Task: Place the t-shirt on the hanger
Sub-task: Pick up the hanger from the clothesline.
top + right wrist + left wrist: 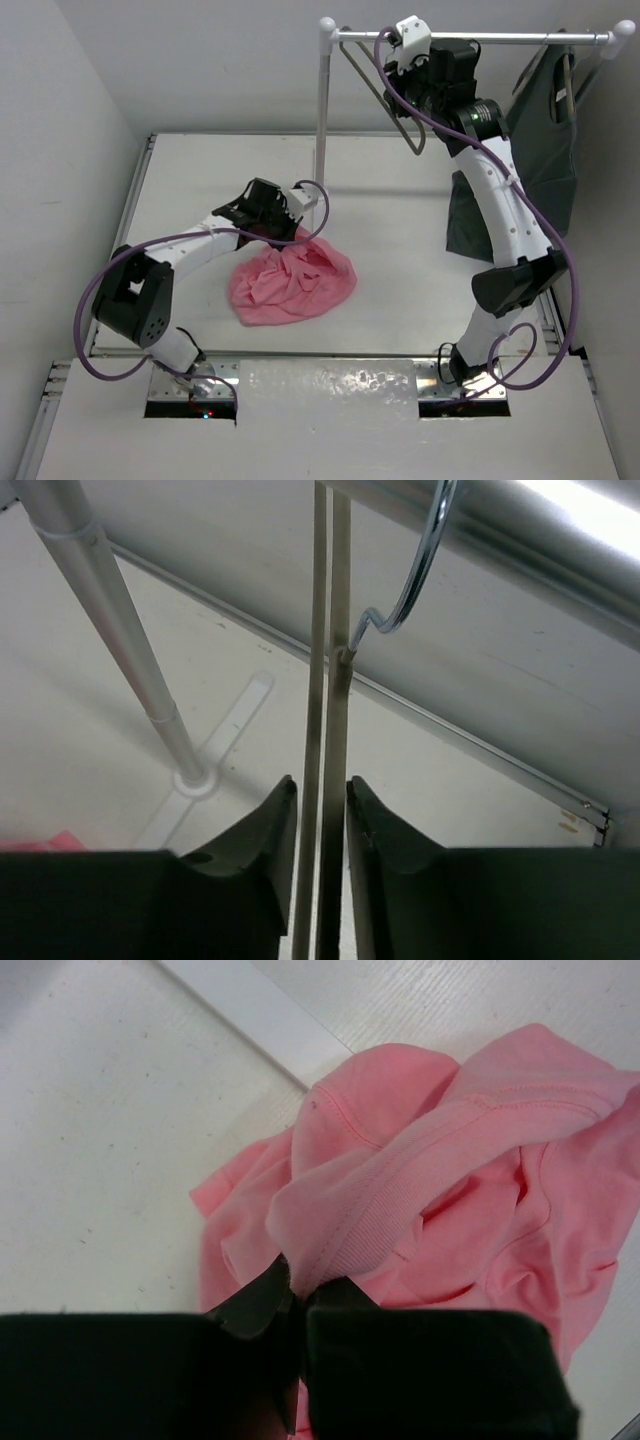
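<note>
Your left gripper [297,1295] is pinching the t-shirt [450,1160] by its ribbed collar, fingers fully together. The shirt is lying bunched on the table [400,180]. Your right gripper [322,785] is squeezing the hanger [338,710], fingers narrow around its 2 bars, its hook [425,570] hanging on the rail [560,520].

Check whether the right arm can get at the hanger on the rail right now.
Probably yes: the right gripper is up at the rail, its fingers closed on either side of the hanger, nothing else between. The dark garment hangs clear to one side.
</note>
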Controlling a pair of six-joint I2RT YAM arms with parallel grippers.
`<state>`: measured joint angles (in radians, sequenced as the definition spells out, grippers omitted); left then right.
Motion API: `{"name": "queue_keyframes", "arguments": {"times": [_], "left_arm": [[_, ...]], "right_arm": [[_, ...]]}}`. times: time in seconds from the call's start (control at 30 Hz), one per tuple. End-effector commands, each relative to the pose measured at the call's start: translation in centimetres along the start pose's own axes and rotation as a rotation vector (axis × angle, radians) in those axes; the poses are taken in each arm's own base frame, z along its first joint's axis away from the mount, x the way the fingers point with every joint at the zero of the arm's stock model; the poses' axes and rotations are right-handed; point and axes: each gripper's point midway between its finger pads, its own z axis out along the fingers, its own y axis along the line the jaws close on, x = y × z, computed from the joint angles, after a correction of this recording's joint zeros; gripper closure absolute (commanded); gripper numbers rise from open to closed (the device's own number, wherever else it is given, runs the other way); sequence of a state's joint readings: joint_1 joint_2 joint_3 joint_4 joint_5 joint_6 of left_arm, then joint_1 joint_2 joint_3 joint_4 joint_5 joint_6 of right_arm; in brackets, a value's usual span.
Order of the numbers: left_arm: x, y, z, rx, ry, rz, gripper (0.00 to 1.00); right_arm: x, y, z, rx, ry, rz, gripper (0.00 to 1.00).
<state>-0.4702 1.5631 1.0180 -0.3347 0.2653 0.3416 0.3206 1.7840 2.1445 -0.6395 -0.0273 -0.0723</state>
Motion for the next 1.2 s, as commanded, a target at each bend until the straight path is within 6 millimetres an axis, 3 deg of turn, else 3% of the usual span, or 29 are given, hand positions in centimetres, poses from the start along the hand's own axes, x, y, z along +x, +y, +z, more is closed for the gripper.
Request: {"name": "queue_keyframes", "arguments": {"times": [0.0,0.1,0.17,0.37,0.63,0.7,0.87,1.0,1.03,1.1,1.13,1.17], "left_arm": [[-1.6,0.4,-1.0,-0.022,-0.067,0.007,1.0],[-1.8,0.5,-1.1,-0.028,-0.073,0.011,1.0],[-1.8,0.6,-1.0,-0.029,-0.07,0.014,1.0],[-1.7,0.7,-0.9,-0.034,-0.065,0.019,1.0],[-1.5,0.7,-0.5,-0.03,-0.057,0.013,1.0],[-1.7,0.8,-0.5,-0.03,-0.06,0.014,1.0],[-2.0,0.9,-0.3,-0.028,-0.059,0.012,1.0],[-2.4,1.0,-0.3,-0.031,-0.061,0.015,1.0],[-2.5,1.1,-0.3,-0.034,-0.064,0.015,1.0],[-2.7,1.3,-0.4,-0.037,-0.064,0.023,1.0],[-2.8,1.4,-0.3,-0.04,-0.063,0.026,1.0],[-3.1,1.5,-0.4,-0.048,-0.067,0.032,1.0]], "right_arm": [[0.1,-0.6,0.6,0.025,-0.007,-0.029,0.81],[0.0,-0.7,0.2,0.027,-0.011,-0.038,0.87],[-0.3,-0.7,0.1,0.021,-0.022,-0.049,1.0],[-1.7,-1.1,-1.0,0.041,-0.067,-0.05,1.0],[-6.0,-2.3,-5.1,0.118,-0.236,-0.021,1.0],[-6.0,-2.1,-5.6,0.108,-0.244,-0.023,1.0],[-4.8,-1.6,-6.9,0.093,-0.225,-0.043,1.0],[-2.4,-0.7,-7.6,0.059,-0.155,-0.053,1.0],[-0.8,0.0,-7.4,0.025,-0.119,-0.049,1.0],[0.3,1.1,-8.9,-0.012,-0.103,-0.025,1.0],[2.7,2.2,-8.6,-0.055,-0.058,-0.013,1.0],[3.4,2.6,-9.1,-0.067,-0.055,-0.005,1.0]]}}
